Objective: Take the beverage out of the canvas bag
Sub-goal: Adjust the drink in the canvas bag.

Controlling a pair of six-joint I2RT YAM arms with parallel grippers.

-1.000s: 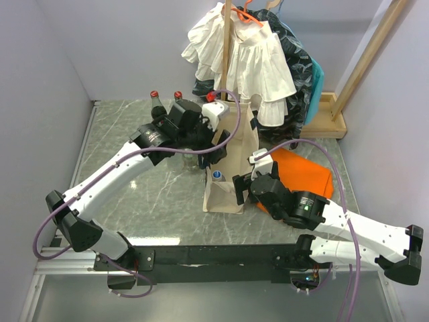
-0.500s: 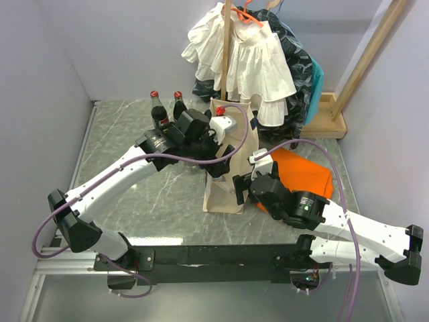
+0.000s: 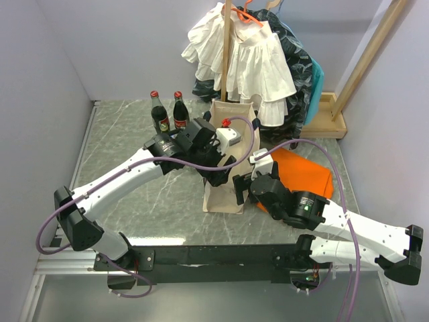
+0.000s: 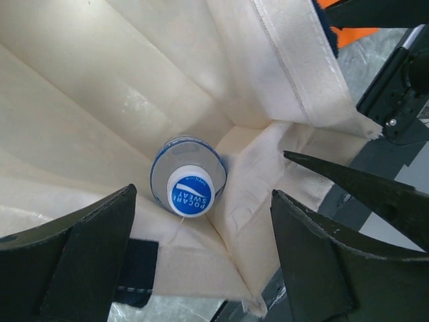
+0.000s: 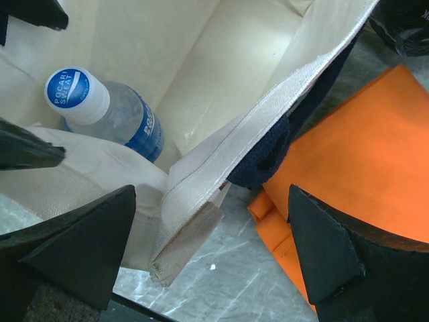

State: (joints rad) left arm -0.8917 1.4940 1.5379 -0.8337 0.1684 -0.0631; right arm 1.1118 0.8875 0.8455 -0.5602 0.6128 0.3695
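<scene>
Since a second before, our left arm [image 3: 127, 174] had swung from the far side of the canvas bag [image 3: 223, 196] to a spot right over its open mouth. That uncovered two dark red-capped bottles [image 3: 161, 117] behind it. Our right arm [image 3: 322, 215] and the bag had not shifted.

Our left jaws were spread wide and gripped nothing. In the left wrist view their black fingers [image 4: 80, 261] framed the inside of the bag. Between and below them stood the beverage [image 4: 190, 190], a clear bottle with a blue-and-white cap reading POCARI SWEAT. It sat upright in a bottom corner of the bag, against a fold of the fabric.

Our right jaws were released as well, one finger on each side of the bag's near-right rim without pinching it. A dark navy strap [image 5: 265, 151] hung on the outside of that rim.

We saw the bag standing upright about the middle of the counter [image 3: 154, 208]. A folded orange cloth [image 3: 305, 171] lay flat just beside it, toward the right edge. The two dark bottles stood near the far edge, left of the bag. White garments [image 3: 251, 60] hung at the far edge behind it.
</scene>
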